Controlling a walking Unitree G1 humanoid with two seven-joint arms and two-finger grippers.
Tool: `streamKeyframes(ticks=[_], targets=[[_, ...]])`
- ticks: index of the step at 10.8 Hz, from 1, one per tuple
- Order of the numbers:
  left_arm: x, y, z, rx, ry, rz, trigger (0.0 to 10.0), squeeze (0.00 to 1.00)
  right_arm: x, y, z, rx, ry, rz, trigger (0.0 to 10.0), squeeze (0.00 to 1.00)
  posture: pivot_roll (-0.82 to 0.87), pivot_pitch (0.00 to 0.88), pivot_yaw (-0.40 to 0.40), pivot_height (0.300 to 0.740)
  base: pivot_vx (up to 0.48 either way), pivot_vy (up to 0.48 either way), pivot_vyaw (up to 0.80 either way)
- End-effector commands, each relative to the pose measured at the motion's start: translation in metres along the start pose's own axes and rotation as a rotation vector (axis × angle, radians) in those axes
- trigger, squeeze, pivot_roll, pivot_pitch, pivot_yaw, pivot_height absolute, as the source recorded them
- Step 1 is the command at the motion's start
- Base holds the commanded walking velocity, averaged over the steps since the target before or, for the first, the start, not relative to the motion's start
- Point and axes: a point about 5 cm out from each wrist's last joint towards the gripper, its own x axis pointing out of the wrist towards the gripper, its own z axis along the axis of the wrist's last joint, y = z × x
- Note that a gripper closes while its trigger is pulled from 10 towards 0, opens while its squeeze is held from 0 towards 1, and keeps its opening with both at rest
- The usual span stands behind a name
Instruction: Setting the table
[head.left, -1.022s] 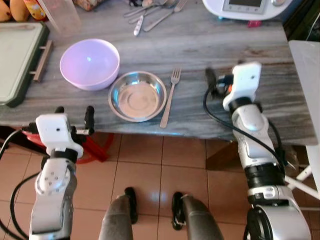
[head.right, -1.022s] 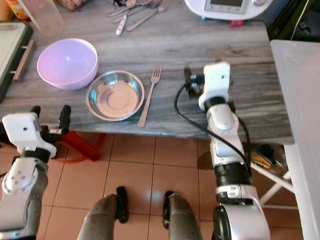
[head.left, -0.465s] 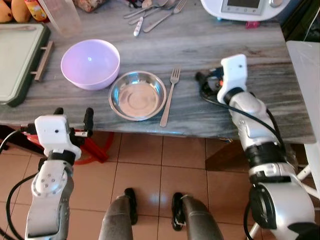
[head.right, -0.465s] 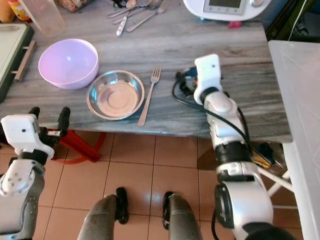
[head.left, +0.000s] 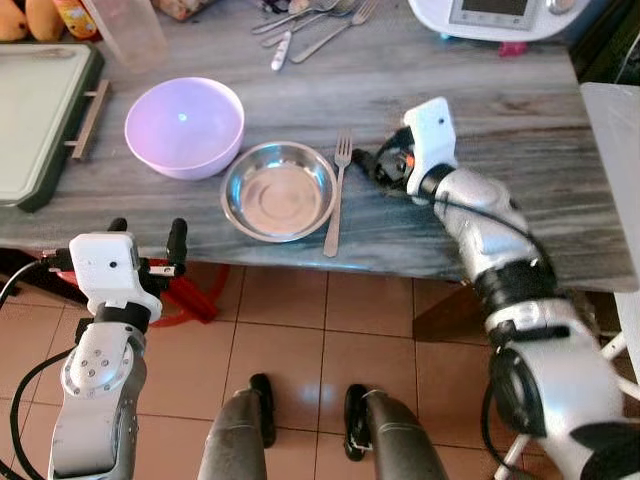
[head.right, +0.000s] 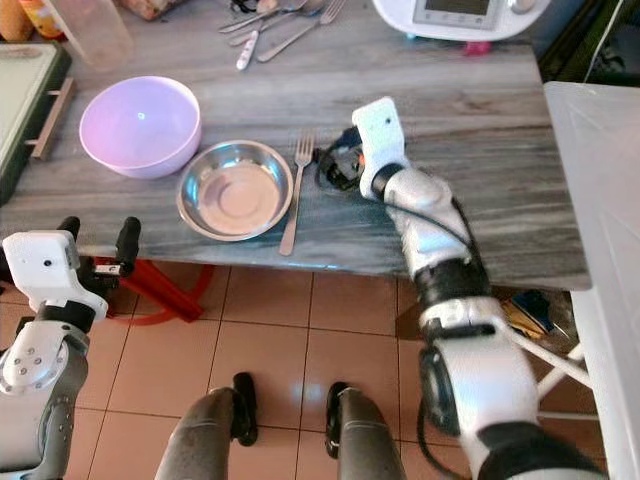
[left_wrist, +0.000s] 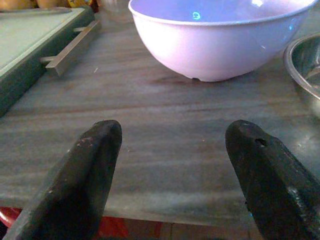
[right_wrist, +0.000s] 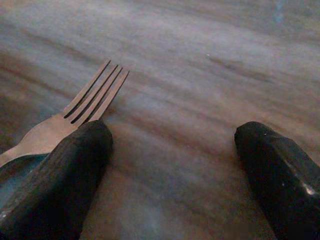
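One fork (head.left: 336, 193) beside steel bowl (head.left: 278, 190), right pincer (head.left: 372, 166) spread just beside its tines

Bare table (head.left: 500, 200) lies right of the fork (head.left: 335, 195), where the right gripper (head.left: 372, 165) sits spread. The steel bowl (head.left: 278, 190) crowds the fork's left, seemingly just apart.
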Motion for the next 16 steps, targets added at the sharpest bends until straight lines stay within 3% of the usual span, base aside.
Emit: streamKeyframes(ticks=[1,3,4,6,8,9,10,11,13,14,16], targets=[[-0.003,0.002,0.000,0.006,0.010,0.000,10.0,0.00,0.000,0.001,-0.006,0.003,0.039,0.018,10.0,0.00,0.04,0.322,0.030,0.740,0.000,0.000,0.00],[-0.005,0.001,0.000,0.002,0.008,0.005,10.0,0.00,-0.003,-0.004,-0.009,0.007,0.047,-0.018,10.0,0.00,0.05,0.321,0.025,0.740,0.000,0.000,0.00],[-0.005,0.000,0.001,-0.001,0.007,0.006,10.0,0.00,-0.009,-0.013,-0.008,-0.001,0.019,-0.097,10.0,0.00,0.05,0.318,0.024,0.740,0.000,0.000,0.00],[-0.003,0.000,0.002,-0.006,-0.001,0.008,10.0,0.00,-0.025,-0.030,0.002,-0.009,-0.086,-0.254,10.0,0.00,0.04,0.311,0.023,0.740,0.000,0.000,0.00],[0.002,-0.002,0.002,-0.014,-0.011,0.006,10.0,0.00,-0.042,-0.035,0.009,-0.022,-0.212,-0.365,10.0,0.00,0.03,0.290,0.024,0.740,0.000,0.000,0.00],[0.005,-0.003,0.002,-0.015,-0.022,0.014,10.0,0.00,-0.054,-0.028,0.016,-0.058,-0.334,-0.392,10.0,0.00,0.02,0.267,0.021,0.740,0.000,0.000,0.00],[0.006,-0.004,0.001,-0.011,-0.026,0.022,10.0,0.00,-0.058,-0.025,0.019,-0.076,-0.376,-0.404,10.0,0.00,0.02,0.252,0.019,0.740,0.000,0.000,0.00],[0.009,-0.002,0.000,-0.007,-0.034,0.054,10.0,0.00,-0.073,-0.011,0.029,-0.179,-0.490,-0.436,10.0,0.00,0.00,0.218,0.012,0.740,0.000,0.000,0.00],[0.014,-0.005,-0.005,-0.021,-0.036,0.075,10.0,0.00,-0.091,0.011,0.035,-0.283,-0.568,-0.503,10.0,0.00,-0.01,0.175,0.001,0.740,0.000,0.000,0.00],[0.016,-0.007,-0.006,-0.023,-0.036,0.081,10.0,0.00,-0.092,0.019,0.040,-0.302,-0.591,-0.487,10.0,0.00,-0.01,0.163,0.000,0.740,0.000,0.000,0.00],[0.021,-0.007,-0.007,0.005,-0.039,0.116,10.0,0.00,-0.097,0.027,0.033,-0.264,-0.568,-0.467,10.0,0.00,-0.01,0.136,0.002,0.740,0.000,0.000,0.00]])
